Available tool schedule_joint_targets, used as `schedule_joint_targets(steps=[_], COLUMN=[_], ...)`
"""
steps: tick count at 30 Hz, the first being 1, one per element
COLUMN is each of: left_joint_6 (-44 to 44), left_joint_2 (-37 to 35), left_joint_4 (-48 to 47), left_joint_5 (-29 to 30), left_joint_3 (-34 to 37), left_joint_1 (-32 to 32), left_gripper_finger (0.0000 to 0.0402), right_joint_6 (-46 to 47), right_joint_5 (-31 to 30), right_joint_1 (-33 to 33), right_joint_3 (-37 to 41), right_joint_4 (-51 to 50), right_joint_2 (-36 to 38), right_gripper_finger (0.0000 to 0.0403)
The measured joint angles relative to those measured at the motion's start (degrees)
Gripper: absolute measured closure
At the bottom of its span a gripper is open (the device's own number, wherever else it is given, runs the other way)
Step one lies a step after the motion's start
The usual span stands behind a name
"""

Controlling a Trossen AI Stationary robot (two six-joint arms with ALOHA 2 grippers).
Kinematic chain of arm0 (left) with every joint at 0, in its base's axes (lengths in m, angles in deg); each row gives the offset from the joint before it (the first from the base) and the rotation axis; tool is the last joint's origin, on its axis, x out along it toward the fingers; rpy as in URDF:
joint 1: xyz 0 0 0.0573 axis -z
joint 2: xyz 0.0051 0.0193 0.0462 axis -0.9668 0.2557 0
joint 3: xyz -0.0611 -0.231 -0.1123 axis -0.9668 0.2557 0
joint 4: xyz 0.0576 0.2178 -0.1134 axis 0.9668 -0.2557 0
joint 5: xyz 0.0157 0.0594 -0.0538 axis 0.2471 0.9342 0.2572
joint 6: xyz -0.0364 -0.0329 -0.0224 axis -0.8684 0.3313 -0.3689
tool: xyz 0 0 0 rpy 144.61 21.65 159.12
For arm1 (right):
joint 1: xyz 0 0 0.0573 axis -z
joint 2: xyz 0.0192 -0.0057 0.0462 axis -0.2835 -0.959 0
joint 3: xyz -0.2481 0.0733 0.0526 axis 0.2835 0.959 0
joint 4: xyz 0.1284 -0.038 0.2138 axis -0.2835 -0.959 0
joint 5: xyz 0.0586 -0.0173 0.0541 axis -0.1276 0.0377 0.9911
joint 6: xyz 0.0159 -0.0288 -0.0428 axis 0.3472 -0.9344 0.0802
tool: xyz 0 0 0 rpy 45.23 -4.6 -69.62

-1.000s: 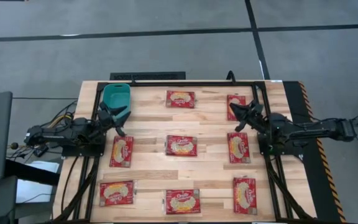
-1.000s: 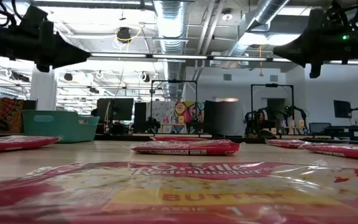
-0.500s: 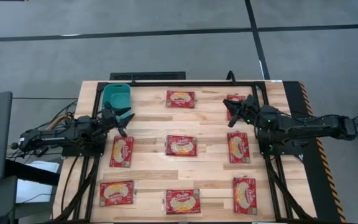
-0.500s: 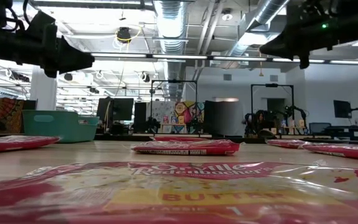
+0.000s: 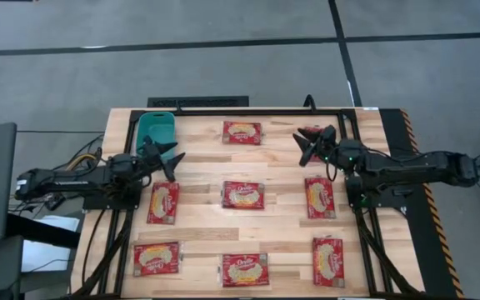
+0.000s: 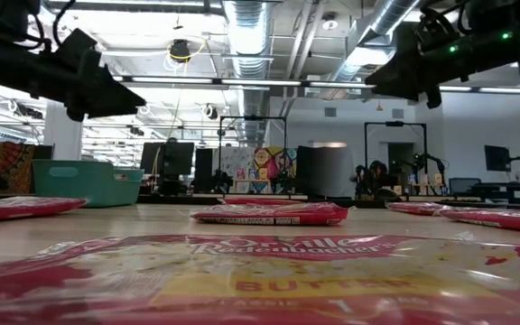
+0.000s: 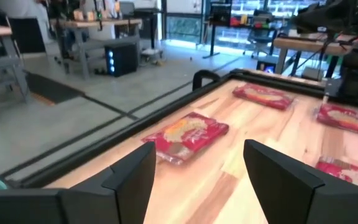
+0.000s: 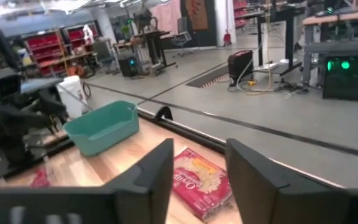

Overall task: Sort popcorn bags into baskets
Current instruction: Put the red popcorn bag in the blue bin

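Red popcorn bags lie flat in rows on the wooden table, among them the far middle one (image 5: 242, 132), the centre one (image 5: 243, 195) and the left one (image 5: 163, 202). The teal basket (image 5: 157, 127) stands at the far left corner, and nothing shows inside it. My left gripper (image 5: 167, 158) hovers open just near-side of the basket, above the table, looking toward the far middle bag (image 7: 188, 134). My right gripper (image 5: 307, 143) hovers open over the far right bag (image 5: 314, 132), partly hiding it. Its wrist view faces the far middle bag (image 8: 201, 180) and the basket (image 8: 104, 127).
More bags lie along the near edge (image 5: 244, 269) and the right column (image 5: 319, 197); one fills the low view's foreground (image 6: 242, 280). A black frame rail (image 5: 248, 111) runs along the far edge. Bare wood lies between the rows.
Both arms have reached inward, staying above the table. The left gripper moved a little toward the table's right, away from the basket. The right gripper moved toward the left and the far edge, over the far right bag. No bag has moved.
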Motion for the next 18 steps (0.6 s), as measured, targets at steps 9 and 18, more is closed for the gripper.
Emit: schedule_joint_targets(steps=[9, 18], left_joint_6=[0.33, 3.70], left_joint_2=[7.78, 18.08], left_joint_4=[4.19, 11.96], left_joint_5=[-1.66, -1.76], left_joint_3=[-3.17, -5.50], left_joint_1=[-0.21, -0.25], left_gripper_finger=[0.0166, 0.0166], right_joint_6=[2.64, 2.82], right_joint_5=[0.42, 0.22], right_joint_1=[-0.94, -3.20], right_joint_3=[0.00, 0.00], right_joint_4=[0.12, 0.16], right_joint_2=[0.04, -0.17], right_gripper_finger=[0.0180, 0.0205])
